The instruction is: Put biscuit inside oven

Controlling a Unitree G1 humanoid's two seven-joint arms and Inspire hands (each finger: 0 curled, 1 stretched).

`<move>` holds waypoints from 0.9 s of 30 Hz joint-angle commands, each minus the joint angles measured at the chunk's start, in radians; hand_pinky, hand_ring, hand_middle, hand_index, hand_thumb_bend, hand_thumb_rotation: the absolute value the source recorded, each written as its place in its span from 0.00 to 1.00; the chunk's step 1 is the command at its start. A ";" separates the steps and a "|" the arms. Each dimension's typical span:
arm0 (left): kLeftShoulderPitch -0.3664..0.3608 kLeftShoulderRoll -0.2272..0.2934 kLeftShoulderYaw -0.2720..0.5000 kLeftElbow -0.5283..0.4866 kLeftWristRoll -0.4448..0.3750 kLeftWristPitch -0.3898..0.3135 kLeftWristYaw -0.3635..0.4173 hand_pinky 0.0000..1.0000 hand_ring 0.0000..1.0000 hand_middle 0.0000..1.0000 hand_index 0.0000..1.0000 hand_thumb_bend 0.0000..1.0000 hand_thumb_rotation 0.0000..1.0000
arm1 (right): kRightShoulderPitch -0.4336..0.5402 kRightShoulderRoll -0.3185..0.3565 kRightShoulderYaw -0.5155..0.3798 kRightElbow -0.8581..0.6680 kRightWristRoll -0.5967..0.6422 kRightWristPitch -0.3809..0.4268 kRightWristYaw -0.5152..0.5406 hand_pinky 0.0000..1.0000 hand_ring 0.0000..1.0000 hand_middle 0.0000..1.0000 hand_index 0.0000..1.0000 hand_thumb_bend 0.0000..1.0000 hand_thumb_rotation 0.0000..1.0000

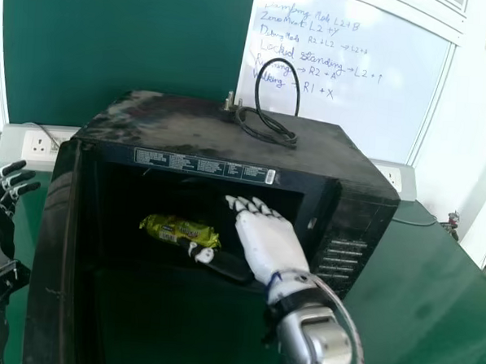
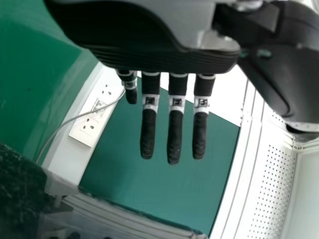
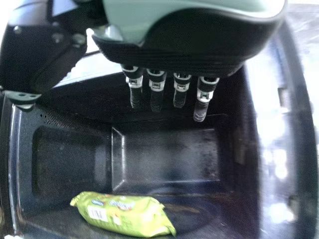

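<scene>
The right hand (image 1: 268,240) is empty, fingers straight, at the mouth of the oven (image 1: 173,117), and the biscuit pack (image 1: 163,227) lies inside at nine o'clock from it, so the best move looks like sliding back slowly toward five o'clock without bumping the pack. The left hand (image 2: 175,139) is far off at nine o'clock. The oven sits on a green table (image 1: 409,280), with a whiteboard (image 1: 394,100) behind at one o'clock.

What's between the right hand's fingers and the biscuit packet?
No object; in the right wrist view, bare oven interior separates the right hand's fingers from the packet.
</scene>
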 commanded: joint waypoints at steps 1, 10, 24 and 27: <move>-0.006 0.009 0.006 0.004 0.002 -0.013 -0.010 0.47 0.50 0.52 0.55 0.87 0.93 | 0.050 -0.005 -0.028 -0.045 0.001 -0.027 -0.013 0.90 0.97 0.99 1.00 0.97 1.00; -0.006 0.005 0.010 -0.003 -0.006 -0.005 -0.008 0.47 0.50 0.52 0.54 0.88 0.93 | 0.253 0.000 -0.176 -0.180 0.185 -0.162 -0.102 0.89 0.97 0.99 1.00 0.88 0.92; -0.001 0.032 0.027 0.015 -0.029 -0.009 -0.055 0.48 0.51 0.52 0.55 0.87 0.94 | 0.487 -0.068 -0.557 -0.116 0.990 -0.510 -0.140 0.74 0.83 0.86 0.90 0.91 0.89; 0.006 0.051 0.042 0.024 -0.051 -0.002 -0.091 0.47 0.50 0.52 0.55 0.86 0.95 | 0.483 -0.137 -0.635 -0.105 1.202 -0.457 -0.021 0.77 0.84 0.87 0.90 0.92 0.88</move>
